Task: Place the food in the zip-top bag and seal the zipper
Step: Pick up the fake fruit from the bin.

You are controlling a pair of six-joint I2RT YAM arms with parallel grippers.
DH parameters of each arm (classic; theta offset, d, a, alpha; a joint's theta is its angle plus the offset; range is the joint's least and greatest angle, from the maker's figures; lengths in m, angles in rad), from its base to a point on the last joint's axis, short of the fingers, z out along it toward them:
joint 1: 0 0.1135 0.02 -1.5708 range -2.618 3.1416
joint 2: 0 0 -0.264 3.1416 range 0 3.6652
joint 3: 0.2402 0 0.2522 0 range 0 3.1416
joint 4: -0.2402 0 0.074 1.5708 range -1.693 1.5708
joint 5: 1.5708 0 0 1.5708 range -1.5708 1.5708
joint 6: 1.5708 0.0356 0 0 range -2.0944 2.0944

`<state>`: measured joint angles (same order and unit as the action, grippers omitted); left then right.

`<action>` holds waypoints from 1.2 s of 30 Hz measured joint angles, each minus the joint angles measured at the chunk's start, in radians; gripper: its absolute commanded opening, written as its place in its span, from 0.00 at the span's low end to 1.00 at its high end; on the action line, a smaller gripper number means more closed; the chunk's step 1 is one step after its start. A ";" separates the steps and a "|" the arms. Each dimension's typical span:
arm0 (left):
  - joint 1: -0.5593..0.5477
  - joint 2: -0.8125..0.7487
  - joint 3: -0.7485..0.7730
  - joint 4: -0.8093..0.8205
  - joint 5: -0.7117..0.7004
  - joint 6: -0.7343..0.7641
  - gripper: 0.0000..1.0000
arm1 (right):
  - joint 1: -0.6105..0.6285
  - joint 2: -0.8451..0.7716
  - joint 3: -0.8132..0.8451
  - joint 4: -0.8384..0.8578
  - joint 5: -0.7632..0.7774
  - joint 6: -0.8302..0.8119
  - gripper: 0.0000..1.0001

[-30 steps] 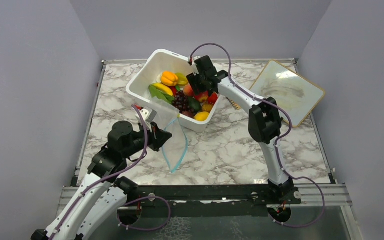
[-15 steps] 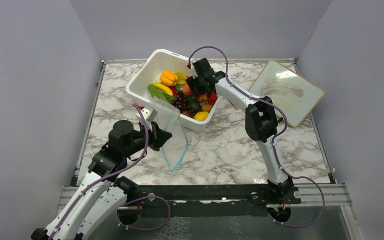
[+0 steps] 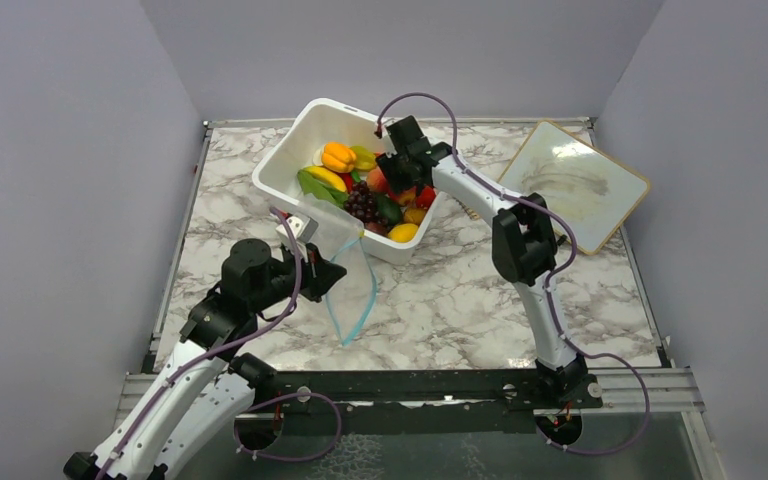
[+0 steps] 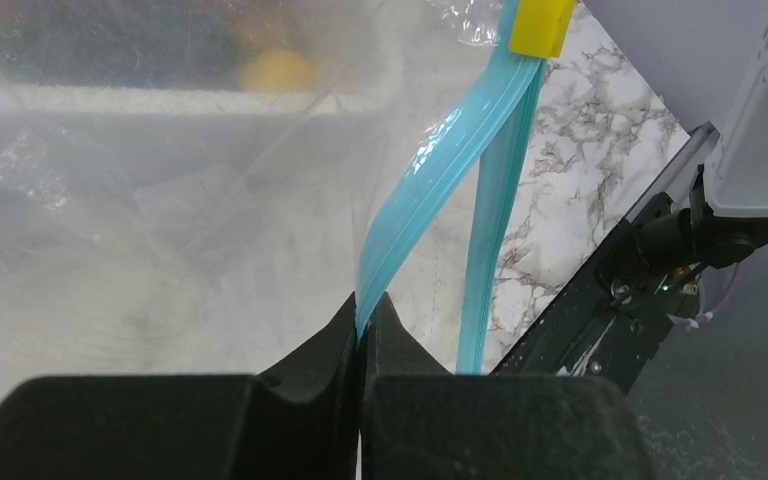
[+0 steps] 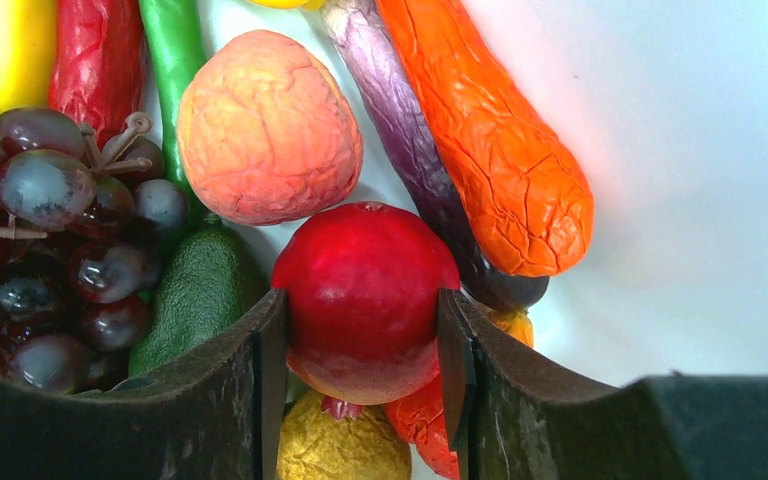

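My left gripper (image 3: 332, 278) (image 4: 363, 300) is shut on the light blue zipper (image 4: 430, 170) of the clear zip-top bag (image 3: 345, 258) (image 4: 160, 200) and holds its mouth open just in front of the tub. A yellow slider (image 4: 542, 22) sits on the strip. My right gripper (image 3: 400, 180) (image 5: 362, 312) is down in the white tub (image 3: 295, 140), its fingers pressed on both sides of a red pomegranate (image 5: 360, 270). Around it lie a peach (image 5: 265, 125), a carrot (image 5: 490, 150), an eggplant (image 5: 400, 130), grapes (image 5: 50, 220) and a green piece (image 5: 195, 295).
A framed light board (image 3: 575, 180) lies tilted at the far right of the marble table (image 3: 460, 300). The tub holds more food, such as an orange pepper (image 3: 338, 156). Grey walls close in the table on three sides.
My right gripper has shifted slightly left and lower into the tub, over the food. My left arm has moved a little, still holding the bag.
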<state>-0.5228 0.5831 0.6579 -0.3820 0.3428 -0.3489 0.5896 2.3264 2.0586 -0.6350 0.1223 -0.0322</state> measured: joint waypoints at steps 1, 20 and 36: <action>0.000 0.000 0.000 0.000 0.000 0.000 0.00 | 0.000 -0.004 -0.004 0.000 0.000 0.000 0.32; 0.000 0.064 0.074 -0.061 -0.023 -0.065 0.00 | -0.001 -0.325 -0.235 0.055 -0.094 0.040 0.31; 0.000 0.184 0.140 -0.121 -0.045 -0.163 0.00 | -0.001 -0.845 -0.620 0.200 -0.339 0.164 0.29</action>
<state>-0.5228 0.7673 0.7982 -0.5030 0.2981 -0.5114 0.5888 1.4815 1.4384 -0.4351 -0.2169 0.1322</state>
